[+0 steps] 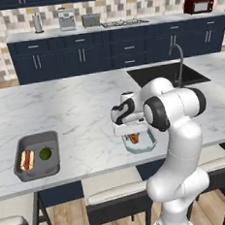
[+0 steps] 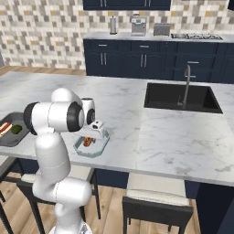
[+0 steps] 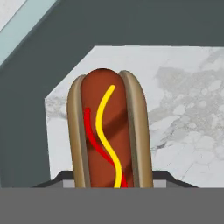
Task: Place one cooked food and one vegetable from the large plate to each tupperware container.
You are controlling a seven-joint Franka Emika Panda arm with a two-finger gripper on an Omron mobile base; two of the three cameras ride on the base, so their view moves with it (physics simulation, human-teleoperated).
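Fingers (image 3: 114, 186) are clamped on a hot dog (image 3: 109, 131), which rises from between them in the hand view, its bun sides flanking a brown sausage striped with wavy yellow and red lines. Behind the hot dog in that view lie a dark grey surface and a patch of white marble. From the base cameras, the hand sits low over the teal tray (image 1: 145, 143), which rests on the marble desk (image 1: 80, 108) near its front edge, in front of the sink (image 1: 167, 74); an orange-brown bit of the hot dog shows inside the teal tray's outline, under the hand, though whether it touches the tray floor cannot be told. Far to the left of the teal tray, also near the desk's front edge, sits the grey tray (image 1: 37, 156), holding a second hot dog (image 1: 26, 159) and a round green vegetable (image 1: 45, 153) just beside it, apart from each other. In the right base view the grey tray lies at the left border, partly cut off, left of the arm.
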